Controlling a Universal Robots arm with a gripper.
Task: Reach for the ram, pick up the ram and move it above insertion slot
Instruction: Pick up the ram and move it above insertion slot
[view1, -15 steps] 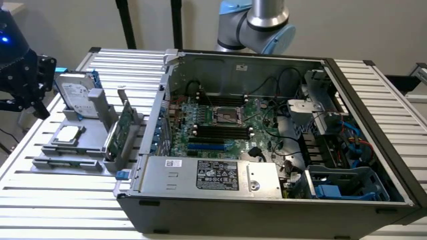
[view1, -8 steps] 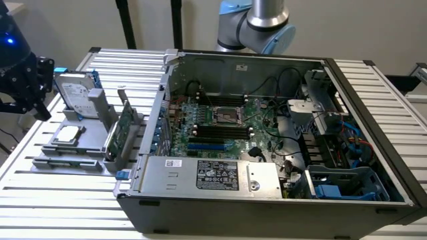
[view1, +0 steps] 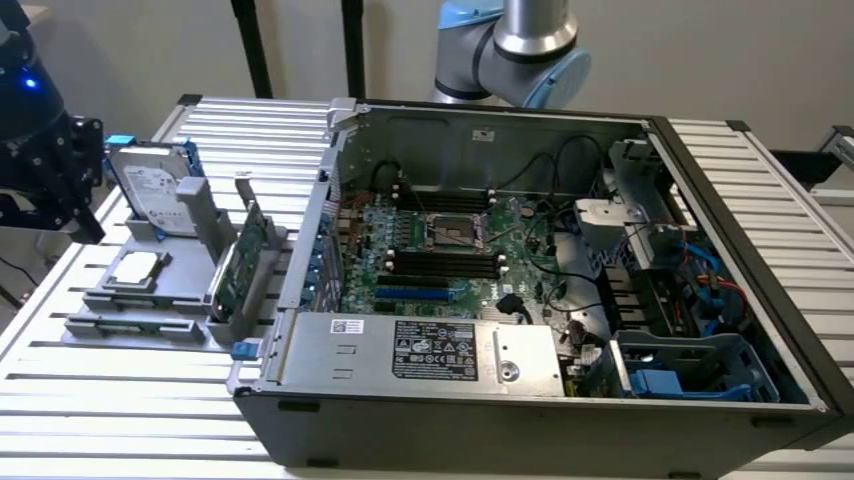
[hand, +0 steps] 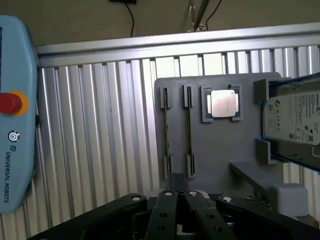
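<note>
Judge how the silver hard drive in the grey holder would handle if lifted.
Probably rigid and heavy for its size: the silver hard drive looks metal. Standing edgewise in the grey holder, it might tip if nudged.

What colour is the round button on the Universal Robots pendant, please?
The button is red, ringed in yellow; the wrist view shows it best.

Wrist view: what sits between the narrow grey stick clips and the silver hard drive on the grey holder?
A square silver-lidded processor chip in a green frame lies flat there, seen in the wrist view.
</note>
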